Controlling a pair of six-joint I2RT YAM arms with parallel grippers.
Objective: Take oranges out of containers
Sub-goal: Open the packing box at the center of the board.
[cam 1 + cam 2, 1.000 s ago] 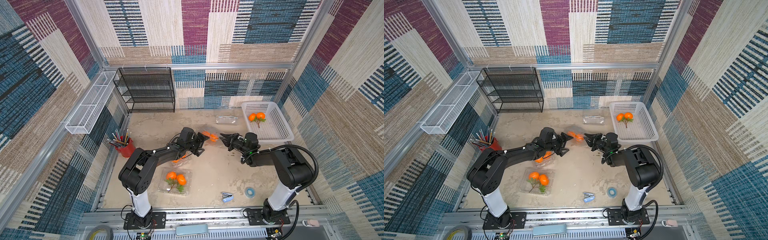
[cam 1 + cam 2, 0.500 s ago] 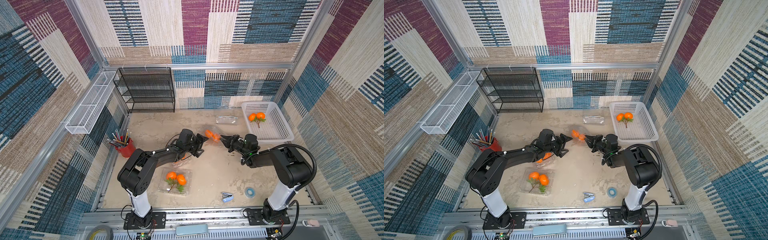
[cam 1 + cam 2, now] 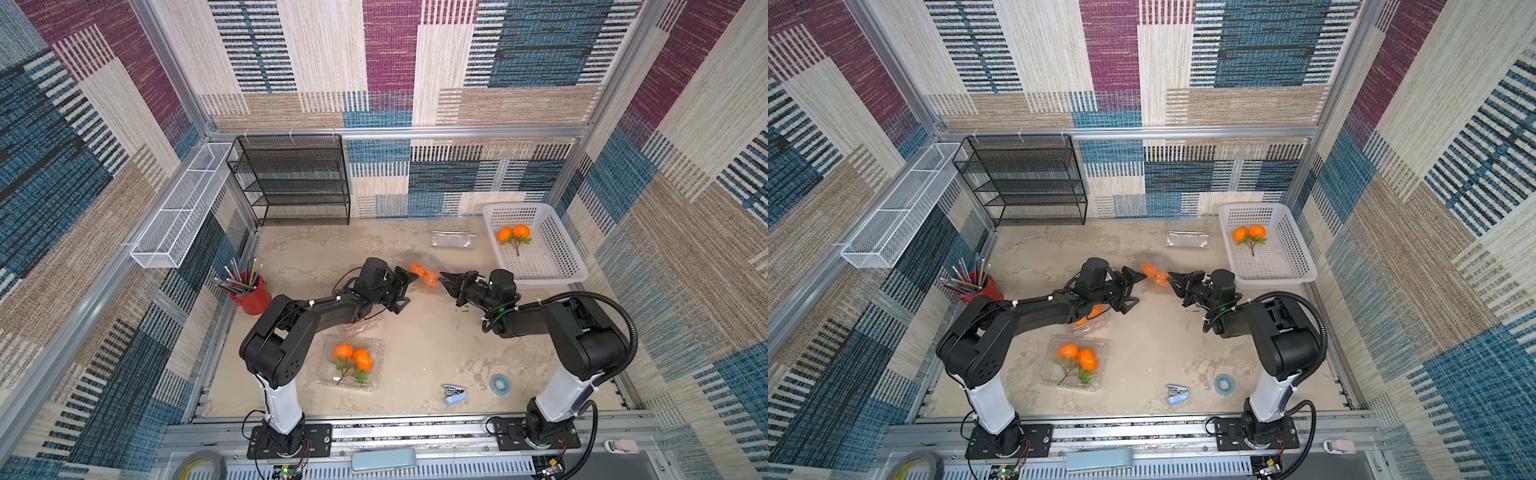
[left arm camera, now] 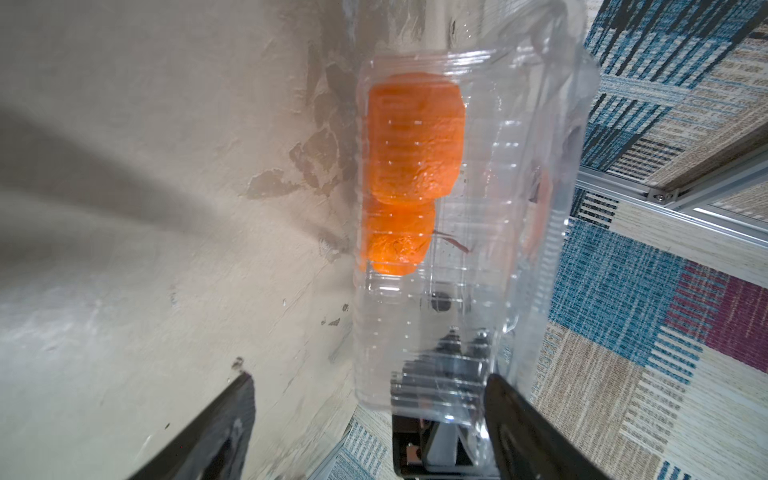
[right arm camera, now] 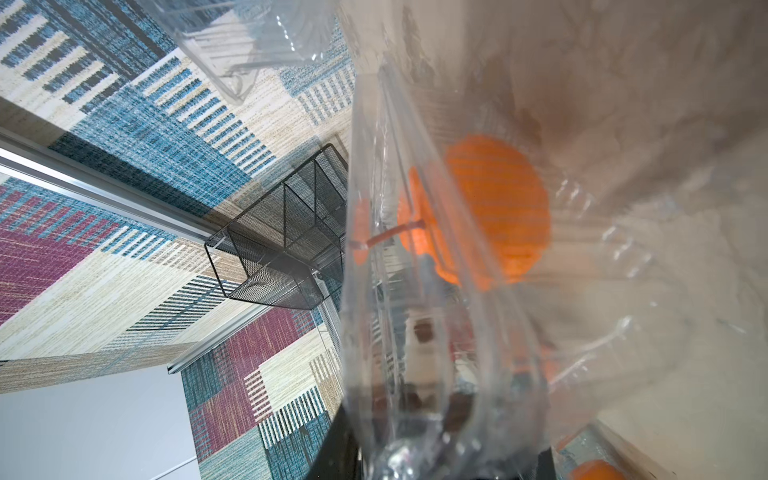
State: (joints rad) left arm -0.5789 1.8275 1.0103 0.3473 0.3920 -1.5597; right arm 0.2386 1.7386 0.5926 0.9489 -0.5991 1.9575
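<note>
Pretty clearly a robot lab test cell, not anybody's home. I'm boxed in by patchwork woven fabric wall panels (image 3: 395, 62) hung on a silver aluminium extrusion frame (image 3: 415, 132). My two black robot arms (image 3: 291, 328) are bolted to a slotted metal rail (image 3: 415, 432) along a mottled beige table (image 3: 436, 345). A black wire mesh shelf rack (image 3: 291, 183) and a red cup of pencils (image 3: 255, 299) stand at its edges.

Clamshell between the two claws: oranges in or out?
In. The left wrist view shows two oranges inside the clamshell, behind its ribbed clear wall. Whether the lid is open or shut, cannot tell.
</note>
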